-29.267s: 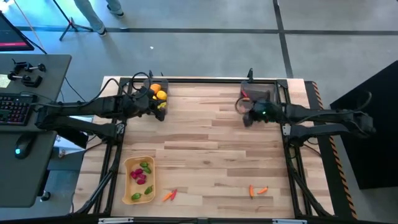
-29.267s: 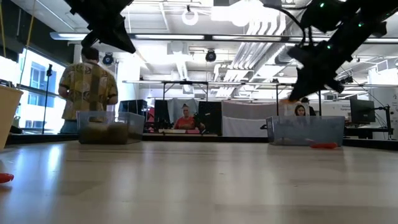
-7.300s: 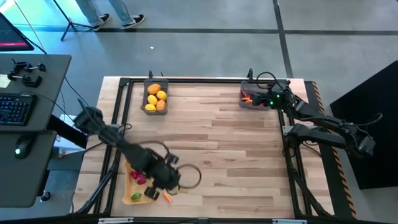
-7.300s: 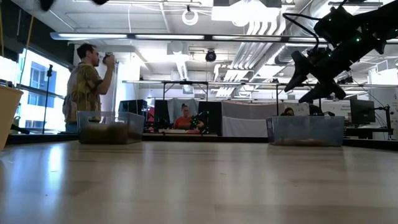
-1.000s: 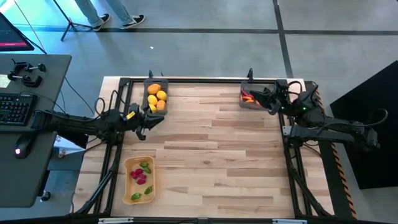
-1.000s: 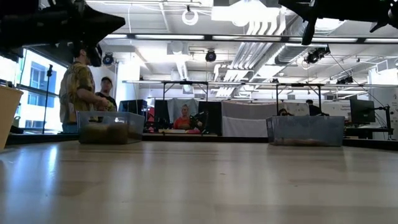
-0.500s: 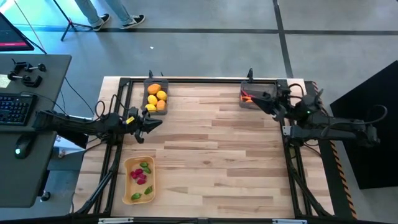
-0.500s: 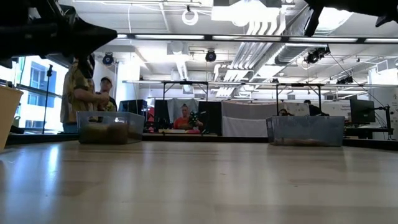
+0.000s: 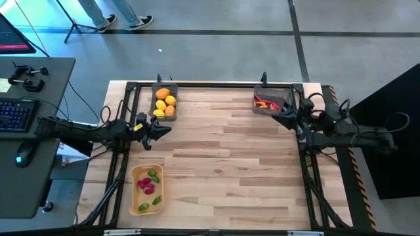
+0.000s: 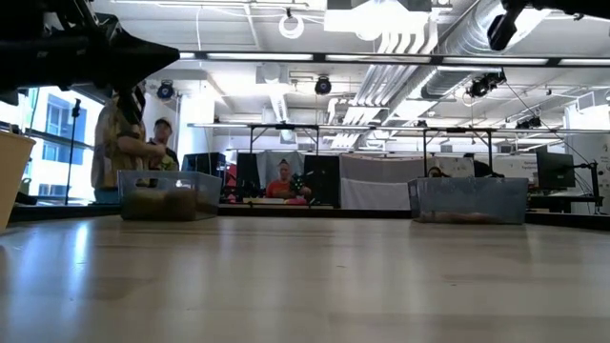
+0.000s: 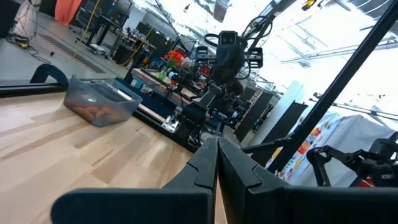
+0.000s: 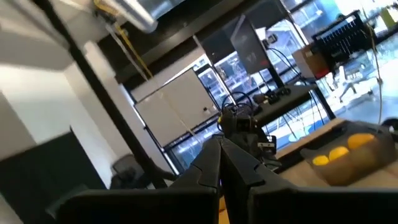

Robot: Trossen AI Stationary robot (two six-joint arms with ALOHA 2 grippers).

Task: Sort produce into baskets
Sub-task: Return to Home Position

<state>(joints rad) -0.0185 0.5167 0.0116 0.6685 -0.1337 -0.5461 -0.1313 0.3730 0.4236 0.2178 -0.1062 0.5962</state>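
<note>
My left gripper (image 9: 164, 129) is shut and empty, hovering near the table's left edge, just on the near side of the dark bin (image 9: 164, 101) that holds yellow and orange fruits. My right gripper (image 9: 274, 113) is shut and empty, hovering just on the near side of the dark bin (image 9: 268, 103) that holds red and orange chilli shapes. The tan tray (image 9: 147, 190) at the near left holds green and magenta pieces. Both bins stand on the table's far edge and also show in the low view, the fruit bin (image 10: 170, 195) and the chilli bin (image 10: 469, 200).
A black metal frame (image 9: 210, 84) runs around the table's far and side edges. The bare wooden top (image 9: 223, 164) lies between the containers. A desk with a keyboard (image 9: 13, 115) stands left of the table. People stand in the room beyond the table (image 10: 124, 143).
My right gripper has risen well up, and shifted slightly toward the table's right edge. My left gripper has shifted a little toward the near edge, away from the fruit bin. The orange chilli shapes that lay loose on the near part of the table are now in the chilli bin.
</note>
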